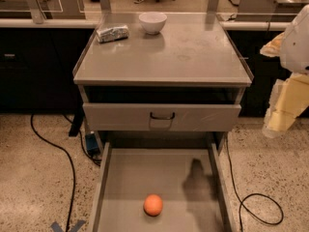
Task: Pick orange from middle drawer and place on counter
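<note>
The orange [153, 205] lies in the open middle drawer [125, 178], exposed for overhead access. The pincer [279, 122] hangs at right, clear; it is open.

No text is readable; the tool [281, 120] hangs far right.

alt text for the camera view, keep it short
An orange lies near the front of the open middle drawer, below a grey counter that holds a white bowl and a foil packet. The gripper hangs at the right edge, beside the counter and apart from the orange.
</note>
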Available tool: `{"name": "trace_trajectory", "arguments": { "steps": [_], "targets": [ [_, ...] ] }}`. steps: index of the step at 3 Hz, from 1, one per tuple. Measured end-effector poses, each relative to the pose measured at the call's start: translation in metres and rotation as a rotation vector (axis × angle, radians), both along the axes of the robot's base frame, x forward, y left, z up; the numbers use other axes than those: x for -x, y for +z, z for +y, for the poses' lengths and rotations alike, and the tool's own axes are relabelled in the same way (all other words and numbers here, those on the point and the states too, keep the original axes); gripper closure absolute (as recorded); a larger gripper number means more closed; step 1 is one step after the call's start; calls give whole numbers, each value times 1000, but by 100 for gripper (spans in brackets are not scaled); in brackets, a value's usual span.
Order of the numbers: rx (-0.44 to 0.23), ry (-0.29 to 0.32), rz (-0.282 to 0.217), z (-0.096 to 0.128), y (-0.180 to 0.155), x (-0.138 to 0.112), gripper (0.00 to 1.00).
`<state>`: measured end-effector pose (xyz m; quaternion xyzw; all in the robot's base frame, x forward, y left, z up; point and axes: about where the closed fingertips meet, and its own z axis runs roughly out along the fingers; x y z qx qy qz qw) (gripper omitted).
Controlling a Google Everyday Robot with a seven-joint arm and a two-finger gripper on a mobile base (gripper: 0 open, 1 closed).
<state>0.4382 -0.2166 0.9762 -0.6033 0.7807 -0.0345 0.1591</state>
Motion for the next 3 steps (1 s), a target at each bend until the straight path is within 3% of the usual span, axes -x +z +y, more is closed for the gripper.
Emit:
{"name": "trace_trajectory", "arguments": {
  "steps": [1,3],
  "targets": [
    [0,0,0,0,0,0,0],
    [-31,29,38,12,-55,10,0]
  ]
}}
